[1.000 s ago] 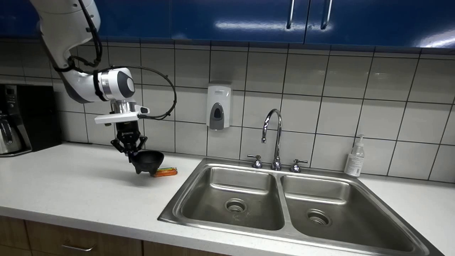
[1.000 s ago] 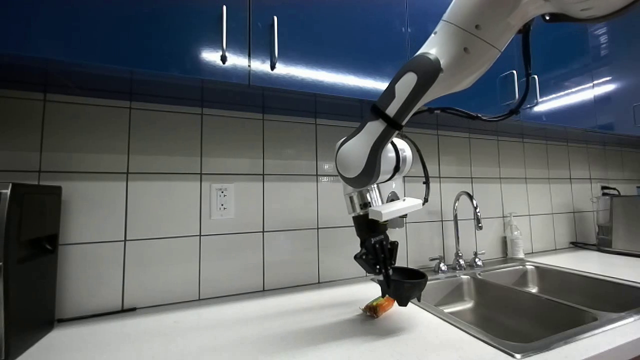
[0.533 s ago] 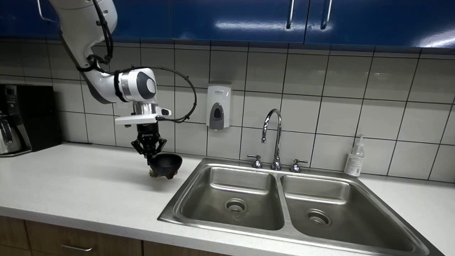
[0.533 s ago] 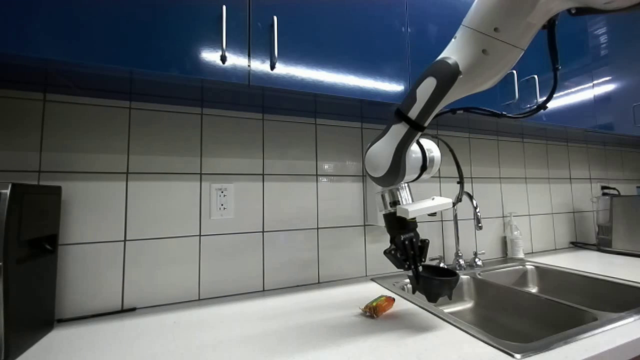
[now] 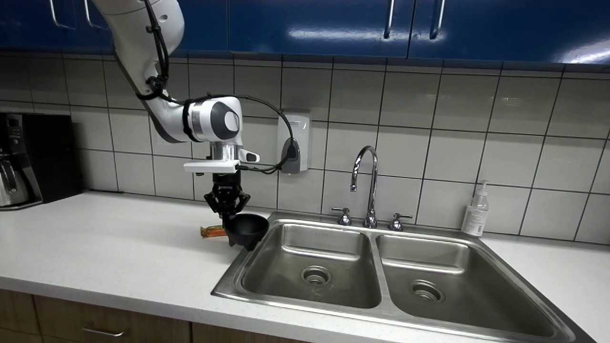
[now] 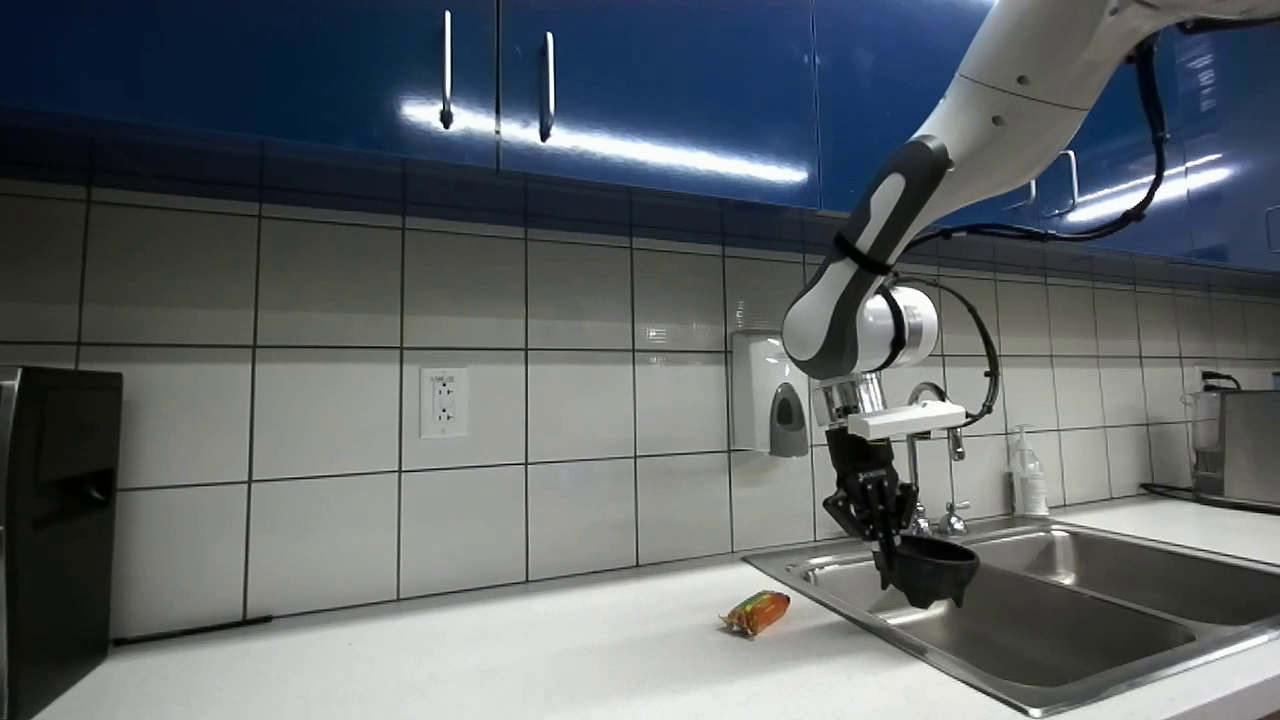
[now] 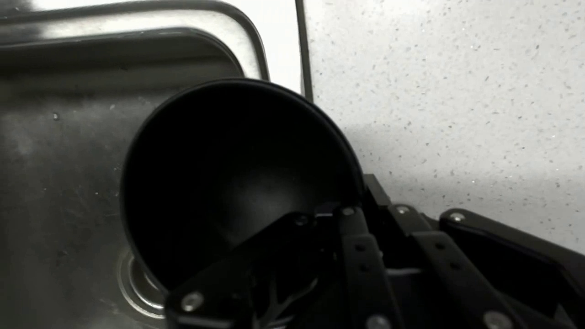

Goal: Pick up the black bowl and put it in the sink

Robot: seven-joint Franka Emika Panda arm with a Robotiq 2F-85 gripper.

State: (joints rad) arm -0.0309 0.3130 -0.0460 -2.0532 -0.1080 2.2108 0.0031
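The black bowl (image 5: 248,232) hangs in the air over the left edge of the stainless sink (image 5: 232,281) in an exterior view. The bowl also shows in an exterior view (image 6: 934,572), above the sink (image 6: 925,650). My gripper (image 5: 227,221) is shut on the bowl's rim, with one finger inside and one outside. In the wrist view the gripper (image 7: 363,194) grips the lower right of the rim. There the bowl (image 7: 228,151) covers the basin's corner and part of a drain (image 7: 141,288). The bowl is roughly upright, its small feet off any surface.
A small orange packet (image 6: 757,612) lies on the white counter (image 6: 450,660) beside the sink. A chrome faucet (image 5: 374,186) with two handles stands behind the basins. A soap dispenser (image 6: 768,395) hangs on the tiled wall. A pump bottle (image 5: 476,214) stands behind the sink.
The gripper has carried the bowl sideways from above the orange packet to over the sink's edge. The packet has stayed in place and is uncovered. The grip on the bowl is unchanged.
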